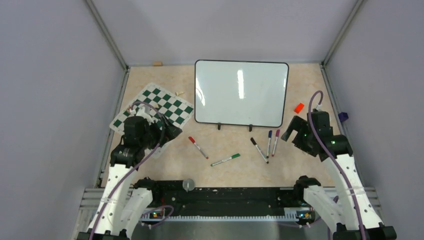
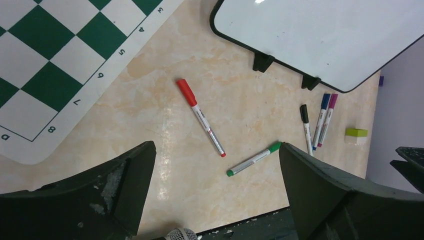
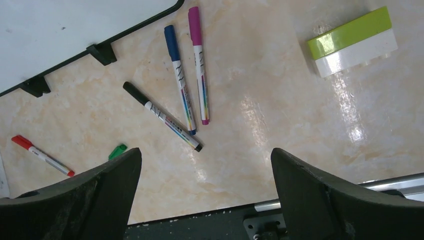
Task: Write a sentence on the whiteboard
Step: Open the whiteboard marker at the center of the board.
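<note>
The whiteboard [image 1: 241, 93] lies at the back middle of the table, black-framed, its face blank; no sentence is in view on it. In front of its feet lie a red marker [image 1: 198, 147], a green marker [image 1: 225, 160], a black marker [image 1: 259, 149], a blue marker [image 1: 269, 143] and a magenta marker [image 1: 275, 142]. My left gripper [image 2: 216, 147] hovers open above the table near the red marker [image 2: 200, 117] and green marker [image 2: 253, 159], holding nothing. My right gripper [image 3: 205, 151] is open and empty, above the table to the right of the magenta marker.
A green-and-white chess mat [image 1: 155, 107] lies at the left, partly under the left arm. A green-and-white block [image 3: 352, 41] sits right of the markers, an orange block [image 1: 299, 107] beside the board's right edge. Grey walls close in the table.
</note>
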### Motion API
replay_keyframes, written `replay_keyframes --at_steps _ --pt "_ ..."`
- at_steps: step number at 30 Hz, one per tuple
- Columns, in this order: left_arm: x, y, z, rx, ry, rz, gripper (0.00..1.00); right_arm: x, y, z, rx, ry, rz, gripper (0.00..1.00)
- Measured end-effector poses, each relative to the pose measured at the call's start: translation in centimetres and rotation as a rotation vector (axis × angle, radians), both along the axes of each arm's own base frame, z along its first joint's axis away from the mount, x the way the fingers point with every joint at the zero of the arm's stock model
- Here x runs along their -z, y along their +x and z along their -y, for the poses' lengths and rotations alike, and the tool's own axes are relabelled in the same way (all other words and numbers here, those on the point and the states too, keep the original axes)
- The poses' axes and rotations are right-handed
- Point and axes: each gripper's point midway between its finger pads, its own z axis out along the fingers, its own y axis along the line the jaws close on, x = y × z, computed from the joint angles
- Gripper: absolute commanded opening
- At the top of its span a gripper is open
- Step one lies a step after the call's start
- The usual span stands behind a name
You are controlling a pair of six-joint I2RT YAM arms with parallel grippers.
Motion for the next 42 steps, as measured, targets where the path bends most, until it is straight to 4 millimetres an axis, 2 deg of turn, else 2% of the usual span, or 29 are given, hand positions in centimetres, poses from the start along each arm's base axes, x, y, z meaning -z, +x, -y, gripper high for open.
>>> replay_keyframes --at_steps 4,6,12,13,15,21,25,29,35,42 --pt "-0.1 -0.3 0.6 0.033 -0.017 -0.002 0.99 -0.5 0.1 0.0 -0.025 -0.012 -0.005 0.98" --pt "-0.1 -0.5 1.1 0.063 -0.036 -0.001 0.99 -0.7 0.1 -0.4 -0.049 -0.002 0.002 0.95" --pt "1.0 -1.4 2.9 0.157 -0.096 -0.023 0.99 -1.4 0.9 -2.7 -0.151 0.088 0.049 0.91" --pt "1.0 -1.5 3.1 0.168 -0.101 -0.027 0.99 -1.2 1.1 -3.0 -0.165 0.104 0.054 0.88" --pt "1.0 -1.4 3.5 0.189 -0.108 -0.027 0.99 -0.3 1.4 -3.9 -0.193 0.14 0.05 0.81" --pt "1.7 -0.9 4.3 0.232 -0.119 -0.054 0.98 4.1 1.0 -6.6 -0.291 0.174 -0.05 0.72" --pt "2.1 -0.6 4.7 0.251 -0.125 -0.071 0.97 5.1 0.8 -9.0 -0.397 0.114 -0.058 0.6" --pt "2.4 -0.5 5.1 0.269 -0.127 -0.083 0.96 6.2 0.9 -11.1 -0.472 0.032 -0.047 0.55" --pt "2.5 -0.6 5.3 0.284 -0.125 -0.085 0.96 9.2 1.6 -11.2 -0.473 -0.1 -0.101 0.49" --pt "2.2 -0.7 5.4 0.287 -0.125 -0.074 0.96 10.5 2.3 -11.1 -0.478 -0.16 -0.11 0.47"
